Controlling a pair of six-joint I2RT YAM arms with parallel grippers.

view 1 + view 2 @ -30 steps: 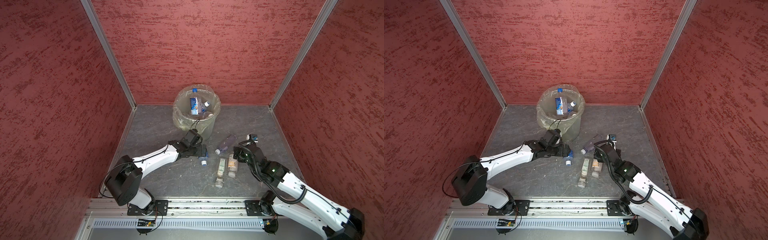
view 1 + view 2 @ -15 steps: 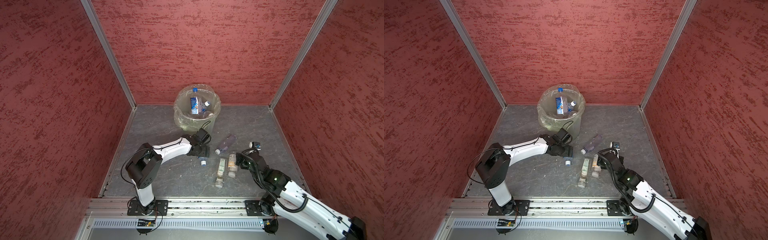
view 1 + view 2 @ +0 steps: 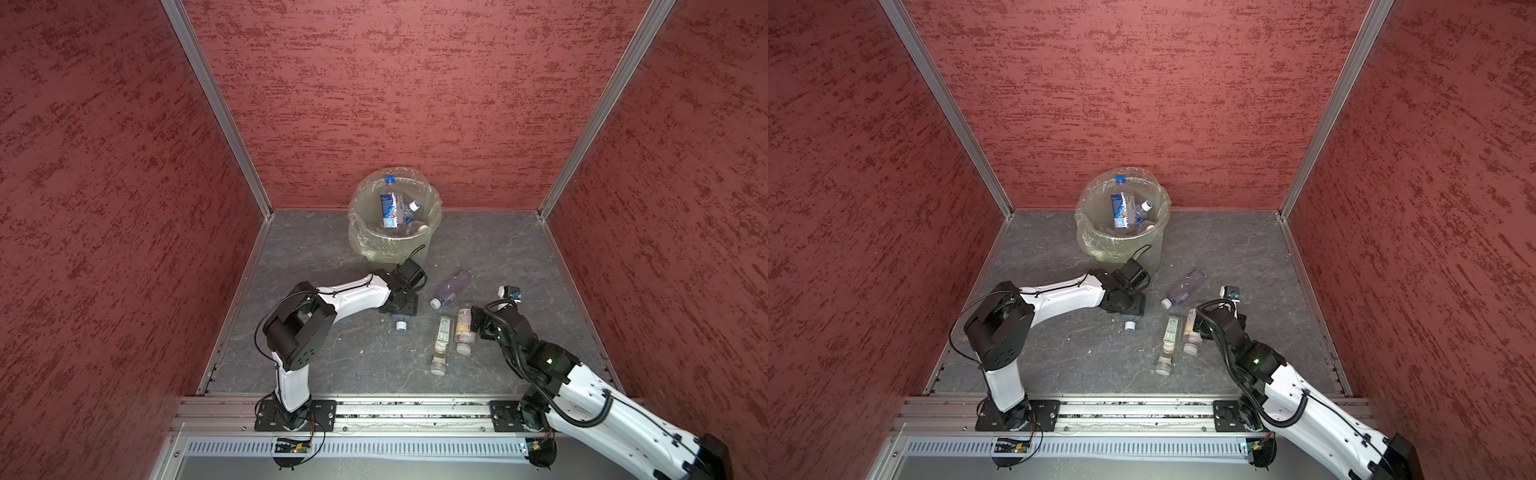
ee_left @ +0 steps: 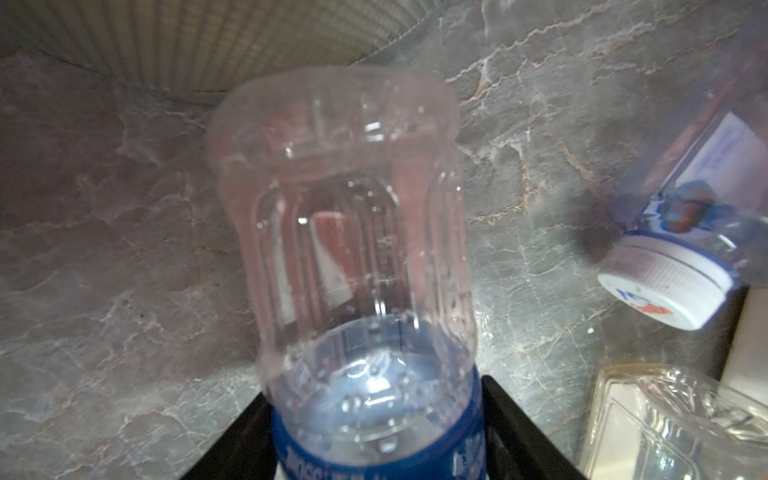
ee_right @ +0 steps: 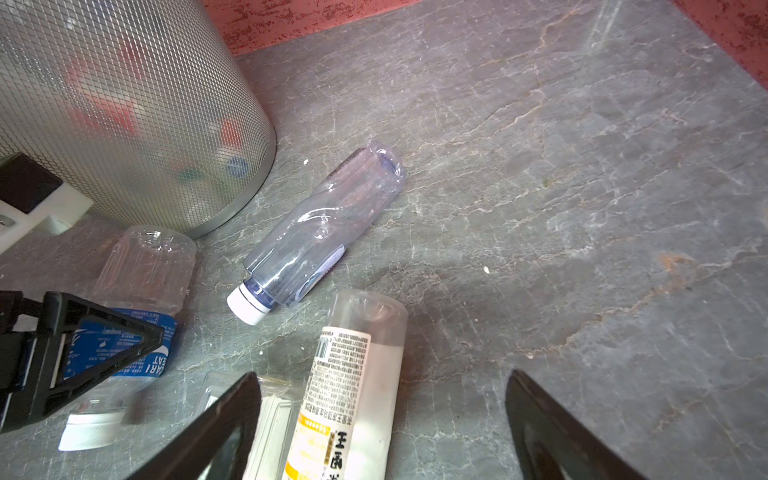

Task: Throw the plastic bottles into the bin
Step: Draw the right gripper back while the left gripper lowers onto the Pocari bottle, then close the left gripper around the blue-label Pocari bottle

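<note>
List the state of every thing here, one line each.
Bin: upright, lined, bottles inside.
Blue-label bottle: lying between jaws of left gripper.
Left gripper: grip unclear.
Tinted bottle: lying, capped.
Yellow-label bottle: lying below right gripper.
Green-label bottle: lying beside it.
Right gripper: jaws open, empty.

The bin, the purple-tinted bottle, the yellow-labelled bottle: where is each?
bin [image 3: 384,251]: in a top view, on its front wall.
purple-tinted bottle [image 3: 452,286]: in a top view, on its mid-body.
yellow-labelled bottle [image 5: 338,374]: in the right wrist view, on its printed label.
</note>
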